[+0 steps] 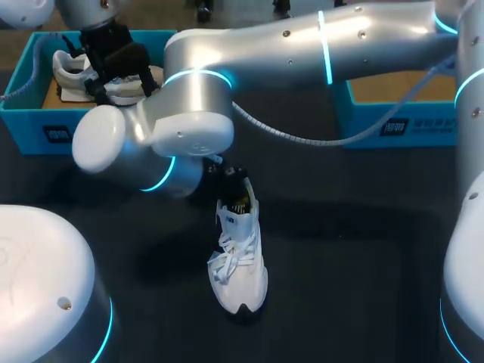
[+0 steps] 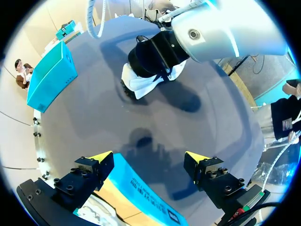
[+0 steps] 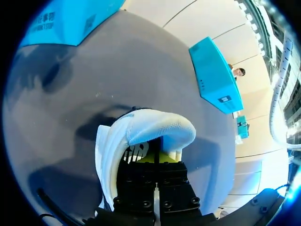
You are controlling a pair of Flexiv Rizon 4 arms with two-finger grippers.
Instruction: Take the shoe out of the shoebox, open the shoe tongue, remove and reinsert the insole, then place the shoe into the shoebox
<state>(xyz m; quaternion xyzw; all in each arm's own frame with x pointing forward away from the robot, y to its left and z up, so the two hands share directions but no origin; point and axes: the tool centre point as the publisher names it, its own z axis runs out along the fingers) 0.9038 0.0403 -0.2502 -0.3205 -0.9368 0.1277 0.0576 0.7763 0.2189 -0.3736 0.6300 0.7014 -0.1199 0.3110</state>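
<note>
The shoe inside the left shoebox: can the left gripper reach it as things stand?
Probably yes: the left gripper hangs open just above the shoebox, and the shoe lies uncovered below it.

Likely robot lab: arms, table.

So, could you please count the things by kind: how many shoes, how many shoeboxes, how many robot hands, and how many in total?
Shoes: 2 (table shoe, boxed shoe)
Shoeboxes: 2 (left shoebox, right shoebox)
Hands: 2 (left hand, right hand)
Total: 6
</note>
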